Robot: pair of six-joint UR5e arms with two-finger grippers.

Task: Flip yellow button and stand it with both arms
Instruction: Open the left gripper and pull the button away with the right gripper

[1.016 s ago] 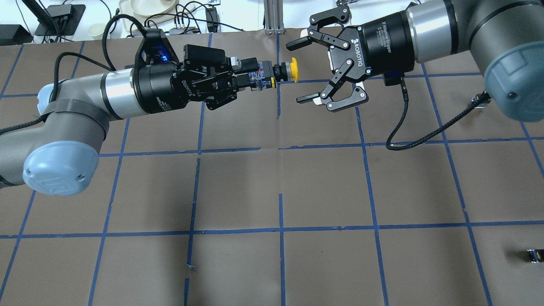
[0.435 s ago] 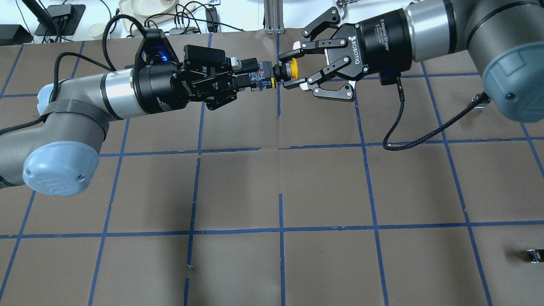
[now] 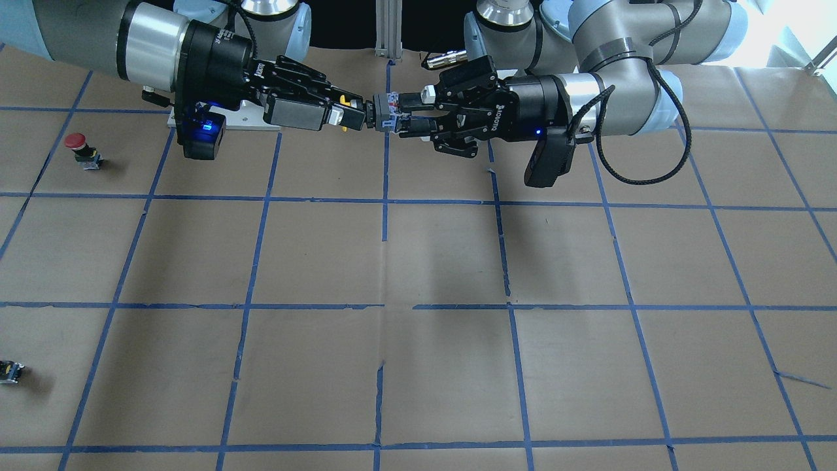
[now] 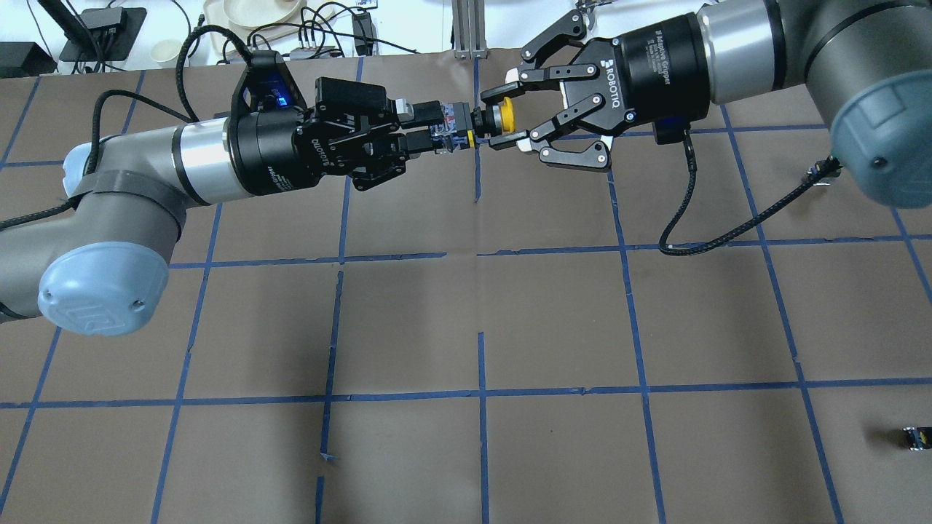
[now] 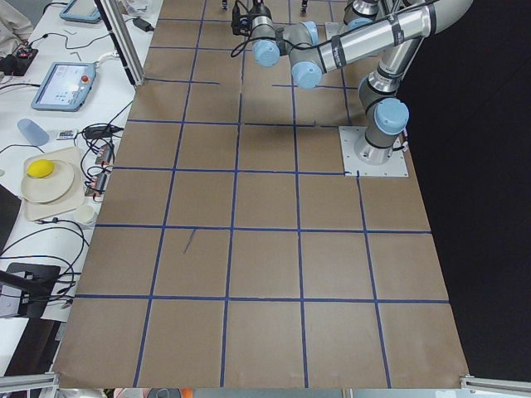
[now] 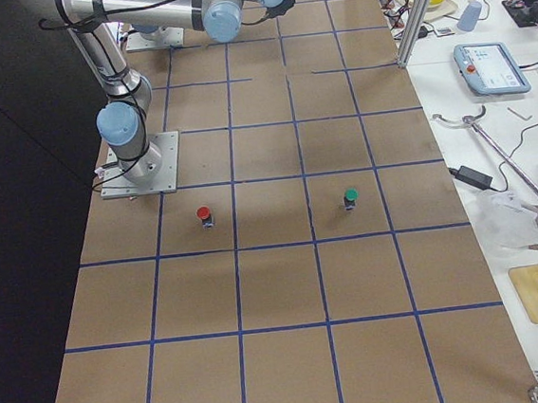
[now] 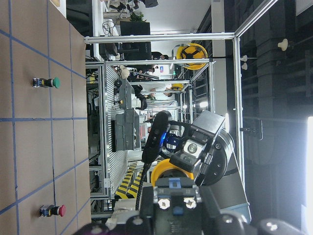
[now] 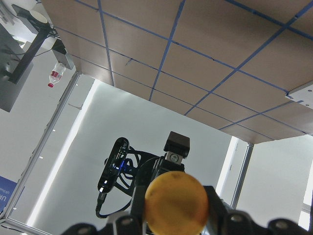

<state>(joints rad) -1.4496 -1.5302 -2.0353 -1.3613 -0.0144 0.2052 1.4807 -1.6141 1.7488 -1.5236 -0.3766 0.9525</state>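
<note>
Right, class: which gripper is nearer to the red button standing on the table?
Right. The right gripper sits on the red button's side of the yellow button. The left gripper grips it from the far side, farther away.

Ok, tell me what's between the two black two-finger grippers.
The small yellow mushroom-cap push-button, held in the air: the left gripper is shut on its grey-black body, and the right gripper brackets the cap. The overhead view shows it best.

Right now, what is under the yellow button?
Brown table paper crossed by a blue tape line. The yellow button hangs above it, body in the left tool, cap clasped by the right tool. Its own underside is hidden.
</note>
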